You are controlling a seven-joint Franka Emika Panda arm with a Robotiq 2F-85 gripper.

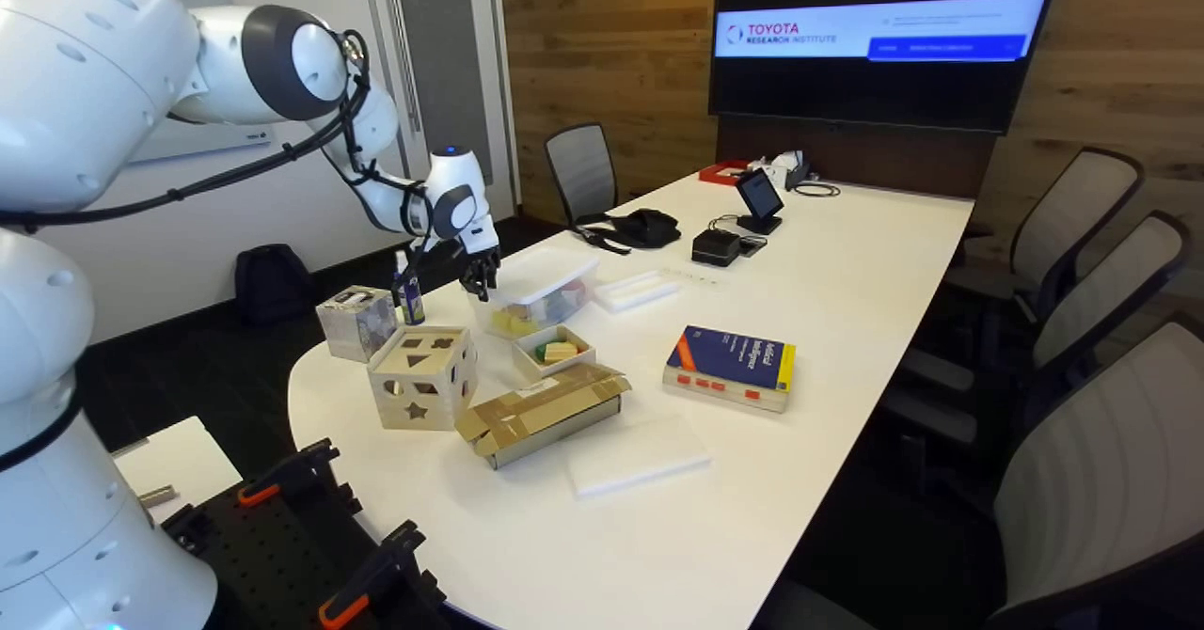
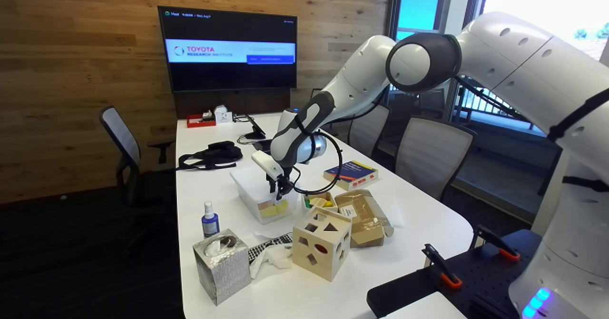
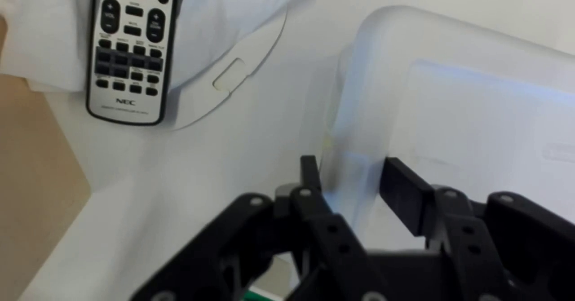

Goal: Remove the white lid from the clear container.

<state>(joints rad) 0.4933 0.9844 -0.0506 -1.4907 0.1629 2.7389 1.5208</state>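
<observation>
"Since the worktop fills the lower middle in an exterior view, what stands nearest there?"

"Grey patterned tissue box, lower left; wooden cube with cut-out shapes, lower middle. Behind these: blue spray bottle at left, brown cardboard box just right of the cube."

"And the task items?"

"Centre of frame. Clear container, yellow contents showing through its near end. White lid lies on top of it."

"State of the jaws?"

"At the lid's right-hand side in that frame. Wrist view, lower middle: they stand partway apart, the lid's raised edge showing between them. Whether they press on it, cannot tell."

"Farther back?"

"Blue-covered book, right of centre, apart from the container. Black strapped bundle, left of centre. Red tray at the far end of the worktop, upper left of centre. Last entry, upper middle: wall screen, lit, TOYOTA lettering on a pale band."
</observation>
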